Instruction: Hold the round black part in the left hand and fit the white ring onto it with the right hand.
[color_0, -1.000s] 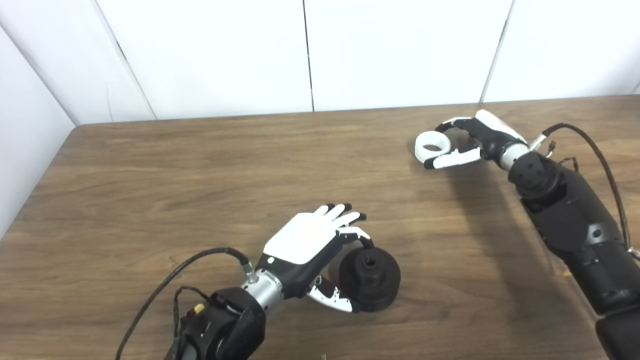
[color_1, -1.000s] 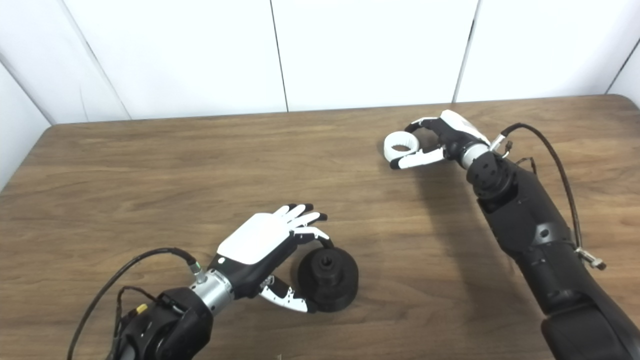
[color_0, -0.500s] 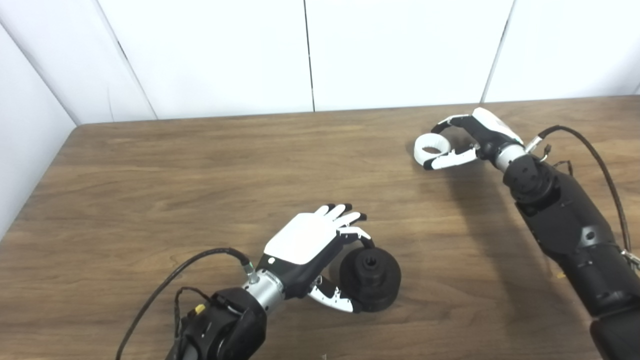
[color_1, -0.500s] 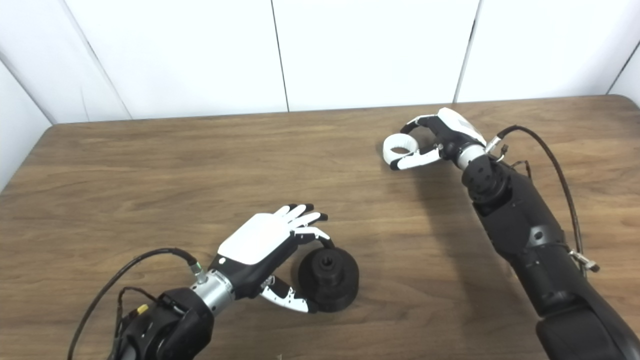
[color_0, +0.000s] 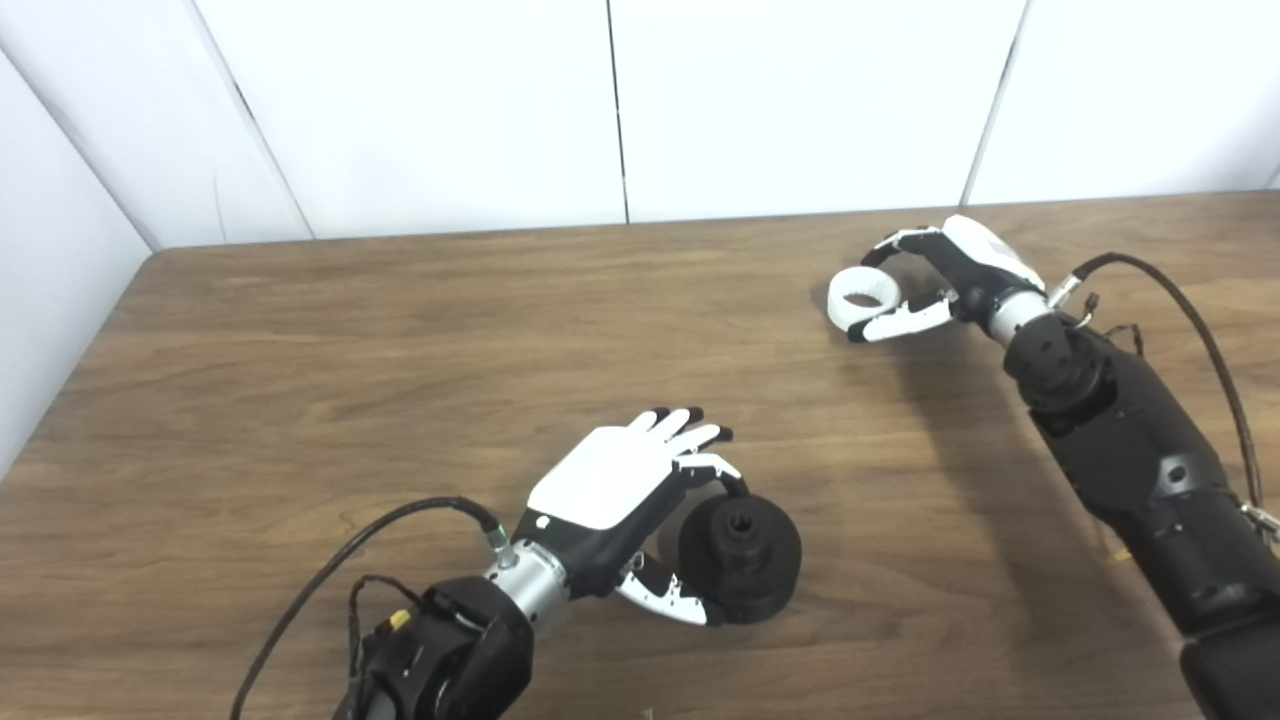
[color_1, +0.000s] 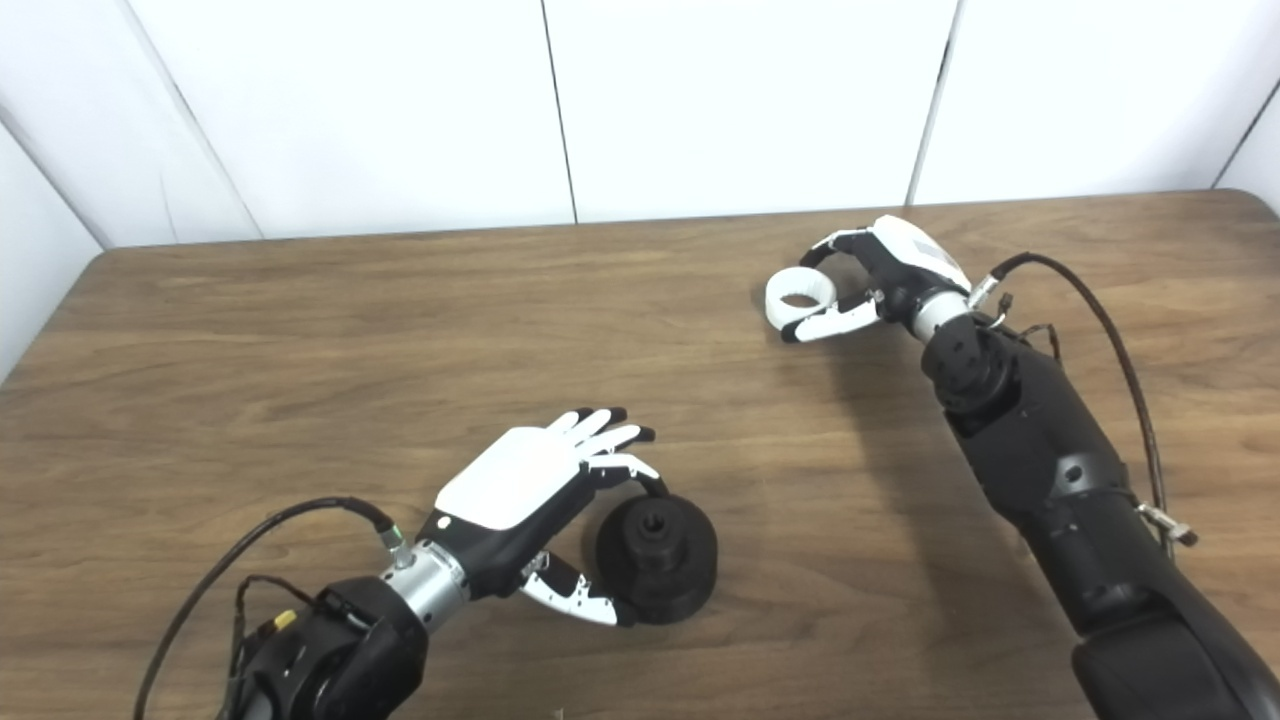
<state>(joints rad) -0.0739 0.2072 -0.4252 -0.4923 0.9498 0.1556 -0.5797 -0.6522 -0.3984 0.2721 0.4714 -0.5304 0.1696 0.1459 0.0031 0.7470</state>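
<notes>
Just off the fingertips of the left hand (color_0: 620, 480) sits the round black part (color_0: 740, 558), standing on the wooden desk (color_0: 400, 340) with its central socket facing up. That hand lies palm-down with its white back showing; most of its fingers (color_0: 690, 428) are stretched out and slightly spread above the desk, beyond the part. One curved finger reaches around the far side of the part while the thumb (color_0: 665, 598) lies along the near side, so the hand cups the part loosely. Whether either digit actually presses on the black surface cannot be told, and the part rests on the desk.

Well apart from this, toward the far right of the desk, the right hand (color_1: 890, 280) is curled around the white ring (color_1: 800, 297). The ring lies flat, its opening upward, at the ends of that hand's digits: a bent finger arches over its far side and the thumb (color_1: 825, 322) runs along its near side, touching it. The hand pinches the ring between them, though whether the ring is lifted clear of the desk cannot be judged. Black cables (color_1: 1090, 310) loop beside both forearms, and white wall panels (color_0: 800, 100) stand behind the desk.
</notes>
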